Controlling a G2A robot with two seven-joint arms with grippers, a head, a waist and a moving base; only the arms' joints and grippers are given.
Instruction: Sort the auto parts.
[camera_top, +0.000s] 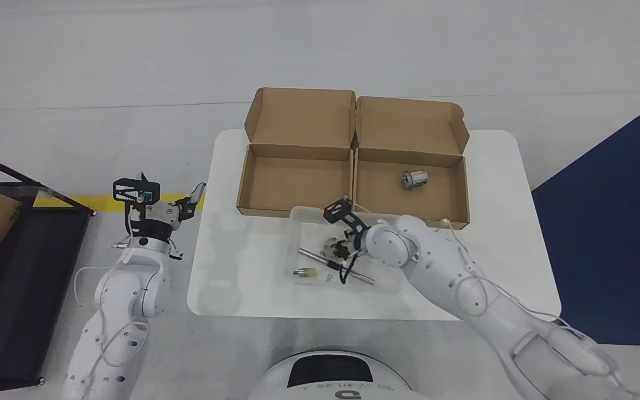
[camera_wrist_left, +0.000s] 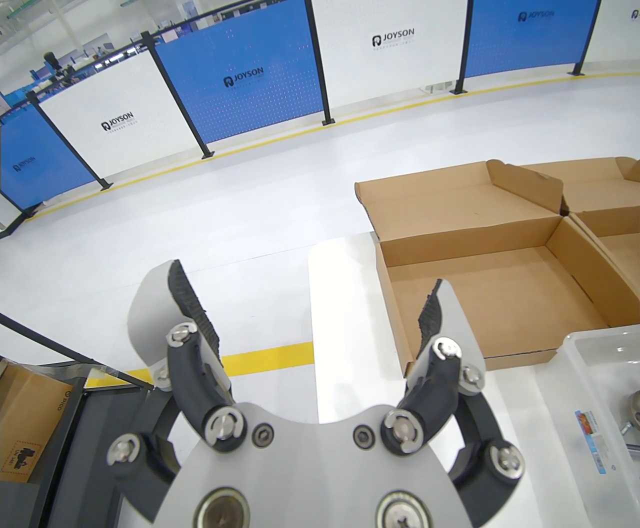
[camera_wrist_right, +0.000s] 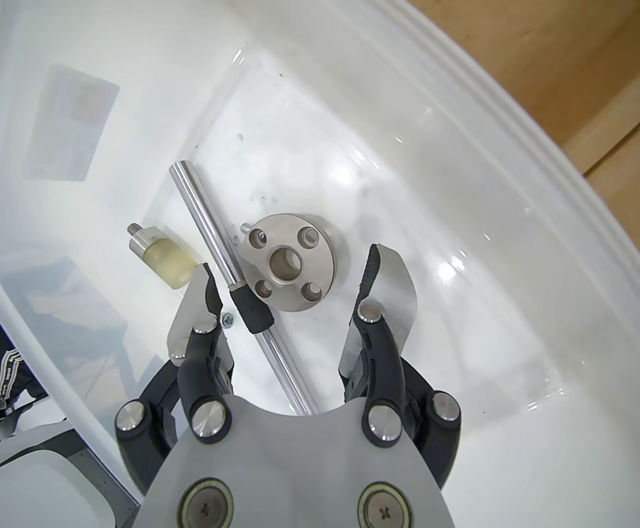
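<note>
My right gripper (camera_wrist_right: 289, 267) stands open inside a clear plastic tray (camera_wrist_right: 525, 150), its fingers on either side of a round metal flange (camera_wrist_right: 289, 260) with several holes. A chrome rod (camera_wrist_right: 220, 250) with a black sleeve lies beside the flange, and a small yellowish cylinder (camera_wrist_right: 160, 254) rests past the rod. From above, that gripper (camera_top: 345, 245) sits over the parts in the tray (camera_top: 300, 225). A grey metal part (camera_top: 414, 179) lies in the right cardboard box (camera_top: 460, 205). My left gripper (camera_wrist_left: 307, 295) is open and holds nothing, off the table's left edge (camera_top: 170, 205).
Two open cardboard boxes stand side by side at the back of the white table (camera_top: 500, 240); the left box (camera_top: 290, 185) holds nothing. A dark rack (camera_top: 30, 250) with a carton stands left of the table. Blue and white fence panels (camera_wrist_left: 240, 80) line the floor beyond.
</note>
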